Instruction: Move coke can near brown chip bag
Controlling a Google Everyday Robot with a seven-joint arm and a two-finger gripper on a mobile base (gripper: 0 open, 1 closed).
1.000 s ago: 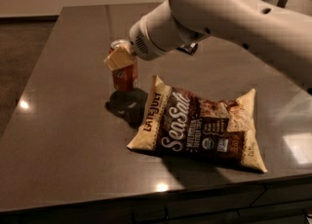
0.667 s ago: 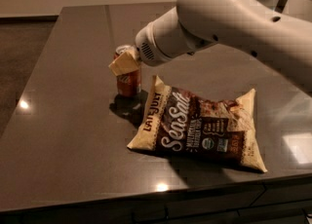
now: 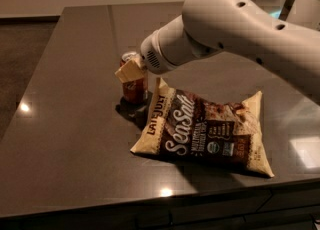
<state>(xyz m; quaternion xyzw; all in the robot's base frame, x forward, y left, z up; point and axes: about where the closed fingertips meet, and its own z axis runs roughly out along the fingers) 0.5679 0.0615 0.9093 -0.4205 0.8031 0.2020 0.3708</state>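
Camera view: the hand (image 3: 131, 70), now opening at the coke can (image 3: 134, 86), has carried it from farther left to just beside the upper-left corner of the brown chip bag (image 3: 205, 129), on or barely above the table (image 3: 65, 124); placement looks nearly complete, release under way.

- The dark table (image 3: 70, 144) is shiny.
- A can (image 3: 136, 90) stands near the middle, just left of the bag (image 3: 200, 130).
- The bag lies flat at the near right.
- The gripper (image 3: 132, 70) is opening at the can's top.
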